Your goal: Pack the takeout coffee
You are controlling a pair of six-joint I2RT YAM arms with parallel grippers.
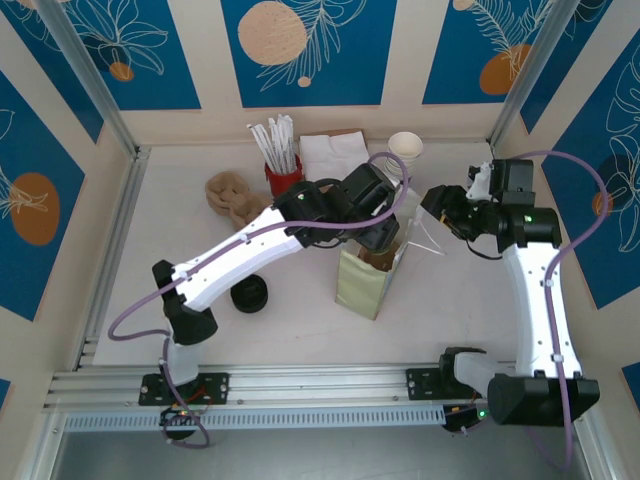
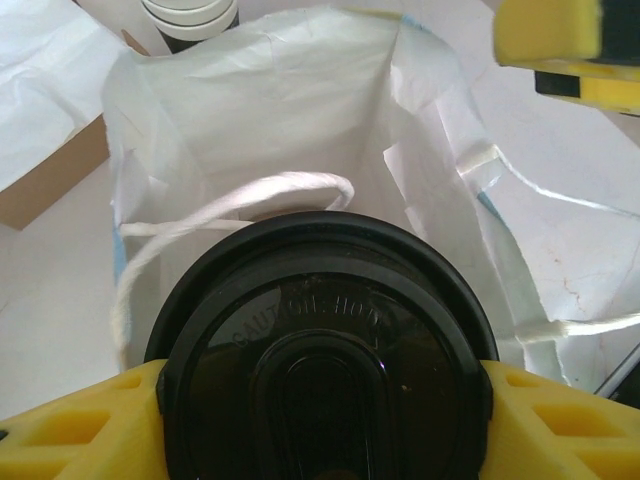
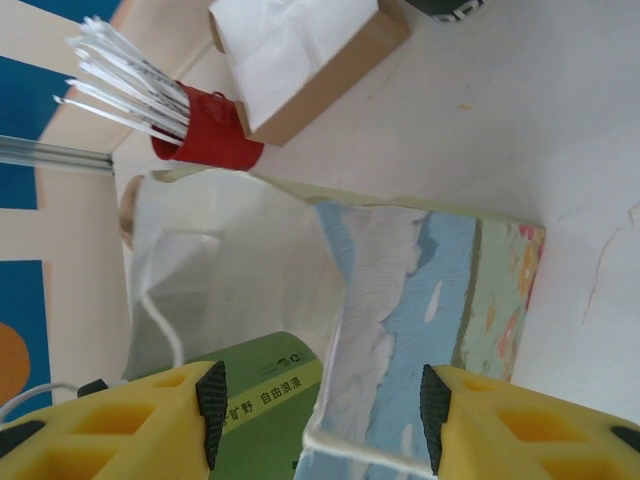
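The takeout coffee (image 2: 320, 350), black domed lid up, sits between the yellow fingers (image 2: 80, 425) of my left gripper (image 2: 320, 410), which is shut on it. It hangs in the mouth of the open paper bag (image 2: 280, 110), whose string handle lies just behind the lid. From above, my left gripper (image 1: 385, 238) is over the top of the bag (image 1: 360, 290). The cup's green side (image 3: 265, 400) shows inside the bag (image 3: 430, 280) in the right wrist view. My right gripper (image 3: 320, 415) is open, its pads (image 3: 212, 410) either side of the bag's near wall and clear of it. That gripper (image 1: 437, 210) is at the bag's right rim.
A red holder of white straws (image 1: 283, 165) and a brown napkin box (image 1: 335, 152) stand behind the bag. A white paper cup (image 1: 406, 147) is at the back right. An all-black lid (image 1: 249, 294) and a brown pulp carrier (image 1: 232, 195) lie to the left.
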